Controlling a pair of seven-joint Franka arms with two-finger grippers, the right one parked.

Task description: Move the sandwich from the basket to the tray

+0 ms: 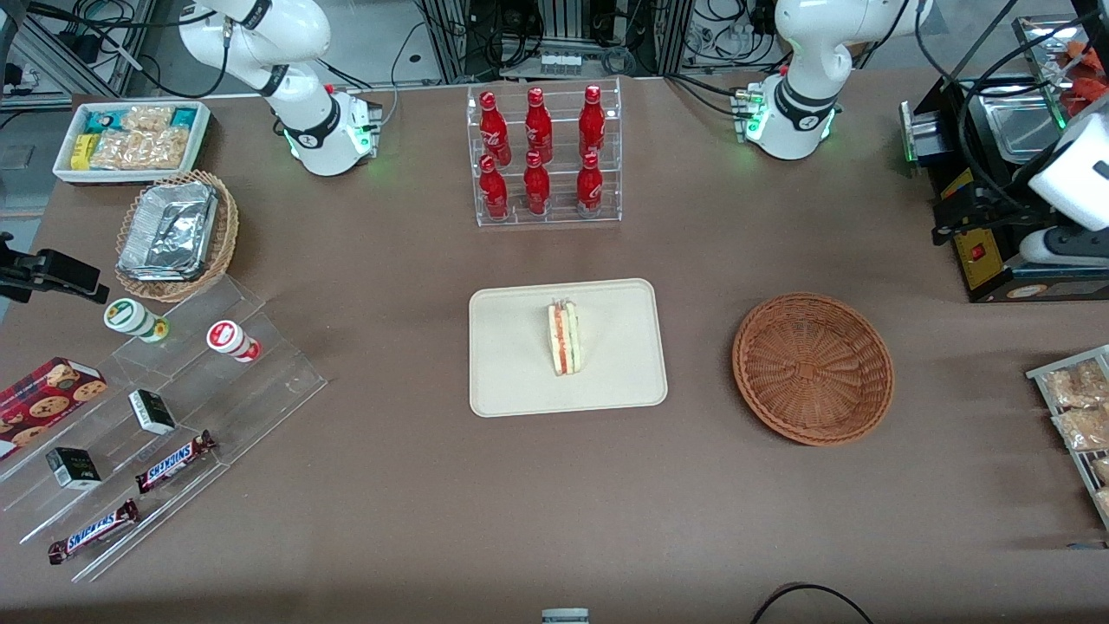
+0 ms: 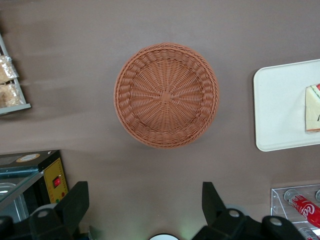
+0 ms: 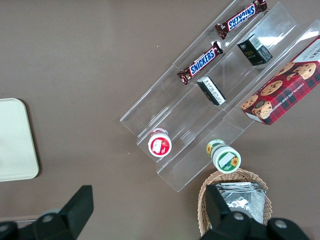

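One sandwich (image 1: 564, 337) is lying on the tray (image 1: 511, 381), near its middle, with nothing touching it. Its long side is running from the edge of the tray nearest the front camera toward the rack of red bottles (image 1: 543, 154), and its red and green stripe is showing on top. The basket (image 1: 813, 368) is sitting on the counter (image 1: 554, 511) beside the tray, toward the working arm's end, and it is holding nothing at all.

The claw (image 2: 145, 205) is hanging high over the counter, close to the basket and well apart from the sandwich. Its two fingers (image 2: 75, 202) are spread wide and are gripping nothing. From the claw, the sandwich is lying past the basket, out on the tray. I am guessing the job is already done, since the sandwich is resting where it should be, so the claw is not needing to reach anywhere.

In the working arm's wrist view, only a corner of the sandwich is showing and the tray is cut off. In the front view, the claw itself is not showing clearly at the edge by the black machine (image 1: 988, 173).
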